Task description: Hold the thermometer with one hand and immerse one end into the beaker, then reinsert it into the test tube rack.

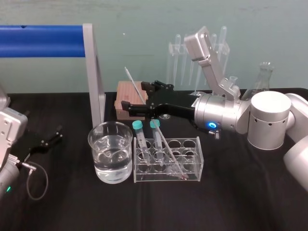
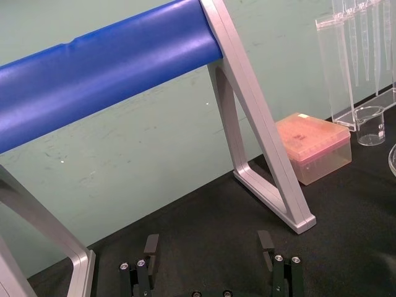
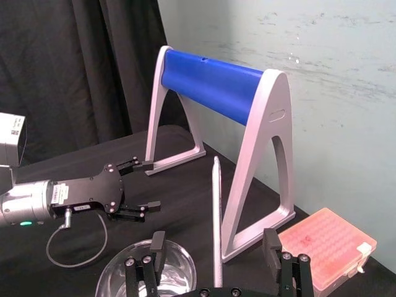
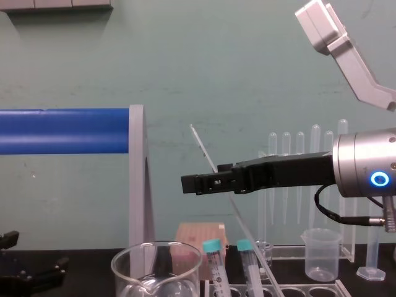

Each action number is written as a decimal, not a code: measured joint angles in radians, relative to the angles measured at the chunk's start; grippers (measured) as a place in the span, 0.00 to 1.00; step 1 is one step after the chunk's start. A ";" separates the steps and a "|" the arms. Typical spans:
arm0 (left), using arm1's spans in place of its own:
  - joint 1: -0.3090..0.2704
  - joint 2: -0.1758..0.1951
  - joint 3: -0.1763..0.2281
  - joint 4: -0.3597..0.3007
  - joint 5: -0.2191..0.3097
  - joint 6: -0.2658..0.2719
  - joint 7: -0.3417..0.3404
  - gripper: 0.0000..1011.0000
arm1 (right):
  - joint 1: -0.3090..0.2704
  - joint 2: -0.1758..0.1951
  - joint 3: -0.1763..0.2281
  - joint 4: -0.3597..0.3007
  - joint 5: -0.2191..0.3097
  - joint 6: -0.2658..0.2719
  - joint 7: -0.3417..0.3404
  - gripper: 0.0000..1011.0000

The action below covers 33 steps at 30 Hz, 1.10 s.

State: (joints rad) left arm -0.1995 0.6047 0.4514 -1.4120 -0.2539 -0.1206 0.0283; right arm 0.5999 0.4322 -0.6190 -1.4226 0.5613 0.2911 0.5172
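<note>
Black bench (image 1: pixel 231 202), teal wall behind. Thermometer (image 1: pixel 166 143) has its lower end in the test tube rack (image 1: pixel 159 174) near bench centre. It leans back and toward the left edge, and its top is well above the two capped tubes (image 1: pixel 139 137).

Right gripper (image 1: pixel 139 96) is raised above the rack at the upper part of the rod, fingers spread, one on either side of the glass. Right wrist view shows a gap on both sides, so nothing is clamped.

Beaker (image 1: pixel 98 159), part-filled with clear liquid, sits just beside the rack on its left-edge side. Left gripper (image 1: pixel 50 139) is parked low near the left edge, fingers apart, empty.

Handling guess: the rod is light, stiff, slick and brittle. It would likely snap under side load or slide through a weak pinch. Best hold looks like the upper third, square across the rod, with a gentle squeeze. Then pull along its own lean so the lower end clears the hole without levering.
</note>
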 joint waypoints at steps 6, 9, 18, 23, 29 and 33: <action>0.000 0.000 0.000 0.000 0.000 0.000 0.000 1.00 | 0.000 0.001 0.000 -0.001 0.001 0.001 0.000 0.90; 0.000 0.000 0.000 0.000 0.000 0.000 0.000 1.00 | -0.001 0.001 0.000 -0.001 0.001 0.001 0.000 0.83; 0.000 0.000 0.000 0.000 0.000 0.000 0.000 1.00 | -0.001 0.002 0.000 -0.002 0.002 0.002 0.000 0.54; 0.000 0.000 0.000 0.000 0.000 0.000 0.000 1.00 | -0.002 0.002 0.000 -0.002 0.002 0.002 0.000 0.40; 0.000 0.000 0.000 0.000 0.000 0.000 0.000 1.00 | -0.002 0.003 0.000 -0.002 0.002 0.002 0.000 0.22; 0.000 0.000 0.000 0.000 0.000 0.000 0.000 1.00 | -0.002 0.003 0.000 -0.002 0.002 0.002 0.000 0.09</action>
State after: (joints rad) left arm -0.1995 0.6047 0.4514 -1.4120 -0.2539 -0.1205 0.0283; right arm 0.5982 0.4348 -0.6189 -1.4248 0.5634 0.2929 0.5173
